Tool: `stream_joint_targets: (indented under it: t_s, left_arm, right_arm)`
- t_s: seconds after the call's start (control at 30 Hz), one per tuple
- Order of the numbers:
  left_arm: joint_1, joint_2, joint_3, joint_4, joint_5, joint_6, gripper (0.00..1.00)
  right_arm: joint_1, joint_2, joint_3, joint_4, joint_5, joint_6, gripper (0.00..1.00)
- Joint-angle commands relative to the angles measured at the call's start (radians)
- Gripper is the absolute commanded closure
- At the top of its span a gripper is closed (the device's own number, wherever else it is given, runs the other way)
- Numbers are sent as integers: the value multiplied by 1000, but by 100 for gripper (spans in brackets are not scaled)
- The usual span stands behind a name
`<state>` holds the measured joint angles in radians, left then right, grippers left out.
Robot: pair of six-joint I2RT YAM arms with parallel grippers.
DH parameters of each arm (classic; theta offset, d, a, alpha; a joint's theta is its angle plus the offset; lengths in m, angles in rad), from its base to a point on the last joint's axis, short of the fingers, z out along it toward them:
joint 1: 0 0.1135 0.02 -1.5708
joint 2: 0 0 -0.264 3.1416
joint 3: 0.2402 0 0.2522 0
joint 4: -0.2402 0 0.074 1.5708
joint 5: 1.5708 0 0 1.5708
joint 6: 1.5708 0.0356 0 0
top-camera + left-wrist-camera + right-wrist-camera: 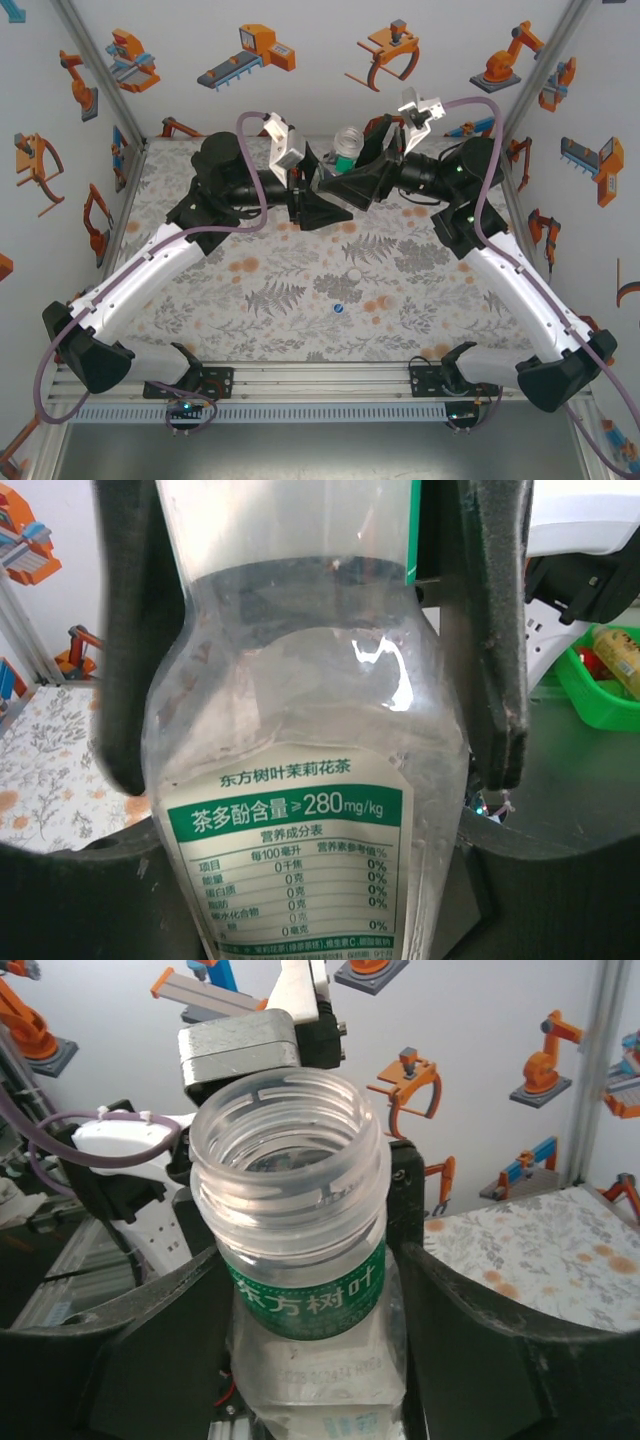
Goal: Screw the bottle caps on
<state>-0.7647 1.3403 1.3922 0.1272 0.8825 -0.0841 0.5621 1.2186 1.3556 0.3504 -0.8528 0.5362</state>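
Clear thin-walled plastic forms the tall bottle (290,1190) with the green label band, which we hold raised above the far middle of the bench (250,300). Its threaded mouth is bare. The left pincer (312,670) pinches the labelled body, with a dark finger against each flank. The right pincer (305,1300) is opening around the same bottle below the neck band, where the wall looks creased between its fingers. The white cap (352,274) and the blue cap (339,308) lie on the bench, near each other and well apart from the bottle. We cannot tell which thread either one fits.

We judge the capping step as not yet begun: no cap is in a pincer, and both pincers are still at the bottle.

Failure modes to guard against:

1. Dropped or tilted bottle. One pincer must let go to fetch a cap. If it releases before the other carries the load squarely, the bottle swings or falls.
2. Crushed wall. Excess squeeze on soft plastic may push the neck out of round, so a cap seats crooked and cross-threads.
3. Bottle spin. A light hold lets the bottle turn with the cap, and the thread never tightens.
4. Lost cap. Each cap is far smaller than the fingers, so an off-centre pick may flick it across the bench.
5. Wrong cap. A mismatched cap rides on the thread without engaging.
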Motion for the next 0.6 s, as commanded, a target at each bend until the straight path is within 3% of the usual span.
stream_joint_targets:
  t_s: [0.0,0.17,0.37,0.57]
  left_arm:
    - [-8,-23,-18,36,-1,-43,56]
    - [-8,-47,-58,81,-122,-154,58]
    - [-19,-54,-118,204,-195,-465,62]
    - [-56,-53,-161,163,-266,-651,62]
  right_arm:
    - [5,-42,46,-73,63,-82,27]
    - [5,-96,64,-231,135,-184,24]
    - [5,-186,58,-416,283,-279,23]
    - [5,-251,26,-526,448,-262,23]
